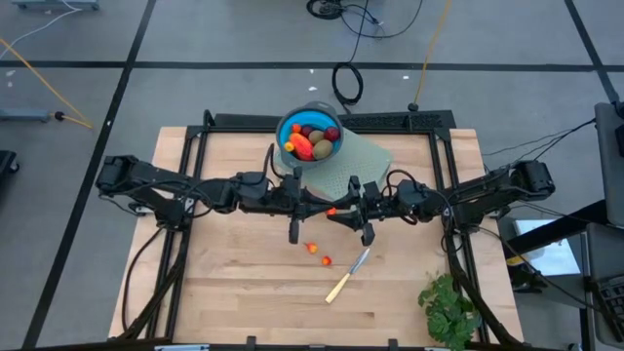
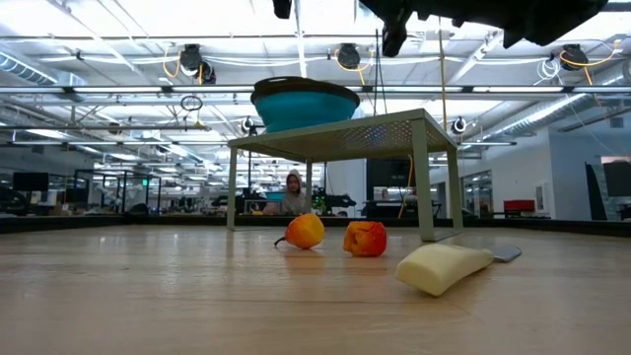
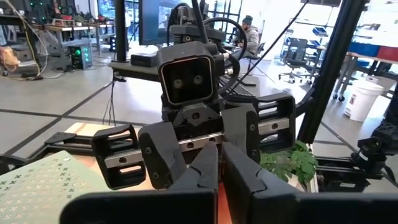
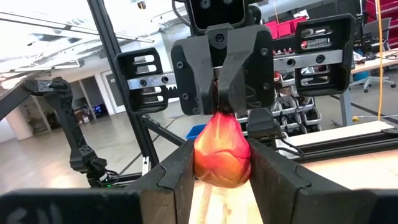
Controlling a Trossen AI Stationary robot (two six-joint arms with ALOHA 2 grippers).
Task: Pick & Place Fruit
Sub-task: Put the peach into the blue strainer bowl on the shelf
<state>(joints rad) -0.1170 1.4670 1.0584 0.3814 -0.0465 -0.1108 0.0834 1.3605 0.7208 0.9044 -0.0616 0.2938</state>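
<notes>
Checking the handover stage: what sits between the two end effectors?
A small red-orange fruit, held by the left end effector, closed on its top, with the right end effector part open around it; right wrist view.

readable text: none in any view
small rectangular plate on the far black gripper housing (image 4: 317, 43): pale marks, possibly print, too blurred to read
white plastic bucket on the room floor (image 3: 362, 99): no legible label
dark monitor screens in the background hall (image 2: 30, 181): no legible characters

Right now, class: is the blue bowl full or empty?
Partly full: the blue bowl holds several fruit pieces, visible from above.
</notes>
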